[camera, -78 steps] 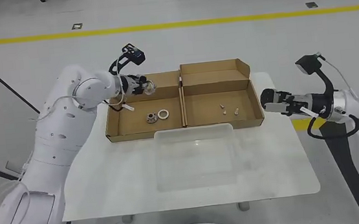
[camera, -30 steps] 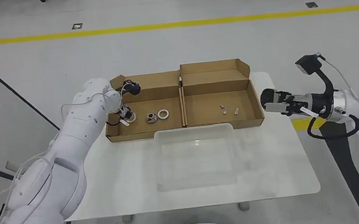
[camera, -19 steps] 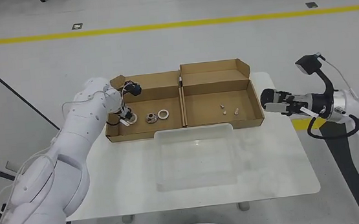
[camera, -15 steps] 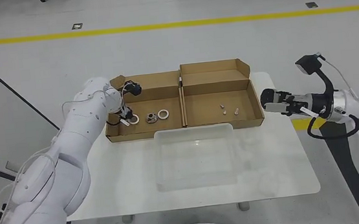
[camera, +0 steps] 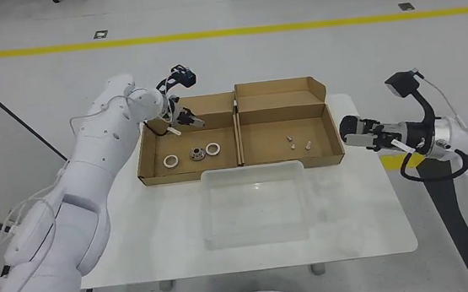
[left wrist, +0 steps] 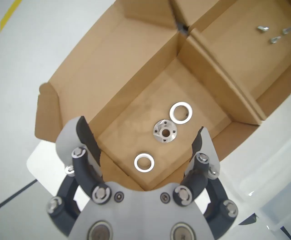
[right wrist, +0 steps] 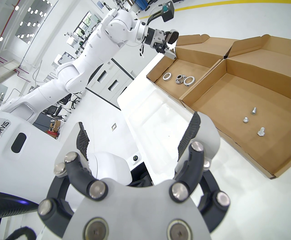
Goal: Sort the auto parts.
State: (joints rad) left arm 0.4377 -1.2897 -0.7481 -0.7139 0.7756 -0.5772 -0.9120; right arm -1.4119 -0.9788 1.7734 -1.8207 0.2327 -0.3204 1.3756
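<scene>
Two open cardboard boxes stand side by side at the table's far edge. The left box holds a flat ring, a flanged hub and a second ring. Three small bolts lie in the right box. My left gripper hangs open and holds nothing, above the left box's far left part. My right gripper is open too and holds nothing, over the table's right edge beside the right box.
A clear plastic tray sits on the white table in front of the boxes. Both boxes have raised flaps along their far sides. The table's near edge lies just in front of the tray.
My left gripper went down into the left box's left end, let go of a ring there, then rose and drew back toward the far side. The right arm has kept still.
</scene>
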